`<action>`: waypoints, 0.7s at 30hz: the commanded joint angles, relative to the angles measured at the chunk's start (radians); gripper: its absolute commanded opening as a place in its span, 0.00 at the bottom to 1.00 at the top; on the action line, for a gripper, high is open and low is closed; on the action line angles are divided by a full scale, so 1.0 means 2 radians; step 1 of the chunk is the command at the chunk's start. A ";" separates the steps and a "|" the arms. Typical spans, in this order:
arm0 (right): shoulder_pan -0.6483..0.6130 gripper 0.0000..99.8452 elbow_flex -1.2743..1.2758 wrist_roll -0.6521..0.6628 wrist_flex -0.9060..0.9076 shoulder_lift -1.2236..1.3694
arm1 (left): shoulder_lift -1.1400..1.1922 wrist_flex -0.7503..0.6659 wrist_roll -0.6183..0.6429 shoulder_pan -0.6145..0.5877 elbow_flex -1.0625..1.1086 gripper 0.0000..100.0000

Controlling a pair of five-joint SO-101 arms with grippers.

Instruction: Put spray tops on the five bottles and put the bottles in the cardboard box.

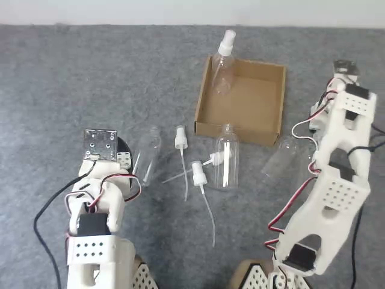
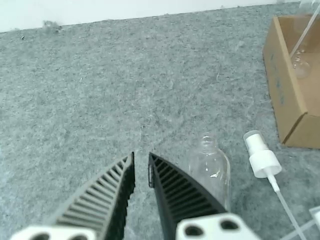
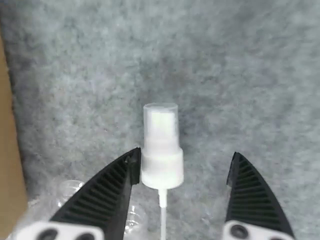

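Observation:
My left gripper [image 2: 141, 156] is shut with nothing in it, low over the grey carpet. A clear capless bottle [image 2: 211, 167] lies just beside it, also seen in the high view [image 1: 149, 155]. My right gripper [image 3: 185, 154] is open around a white spray top [image 3: 161, 150], whose collar is against one finger. The cardboard box [image 1: 274, 105] holds one bottle with a spray top [image 1: 224, 63], leaning on its far wall. Another clear bottle [image 1: 227, 158] lies in front of the box. Three loose spray tops [image 1: 180, 139] [image 1: 199, 174] [image 1: 215, 158] lie between the two bottles.
Clear bottles [image 1: 283, 158] lie beside the right arm [image 1: 337, 180], partly under it. The left arm [image 1: 96, 205] stands at the near left. Bare grey carpet stretches to the far left. The box corner [image 2: 295, 100] is off to one side of the left gripper.

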 commanded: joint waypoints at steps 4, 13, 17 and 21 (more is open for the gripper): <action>-0.010 0.20 -0.029 -0.007 -0.027 0.011 | 0.002 -0.015 -0.002 0.001 -0.005 0.04; 0.026 0.01 -0.048 -0.001 -0.012 -0.013 | 0.002 -0.015 -0.002 0.001 -0.005 0.04; 0.043 0.01 -0.084 -0.001 0.044 -0.063 | 0.002 -0.015 -0.003 0.001 -0.005 0.04; 0.035 0.01 -0.107 -0.001 0.112 -0.125 | 0.002 -0.015 -0.003 0.001 -0.006 0.04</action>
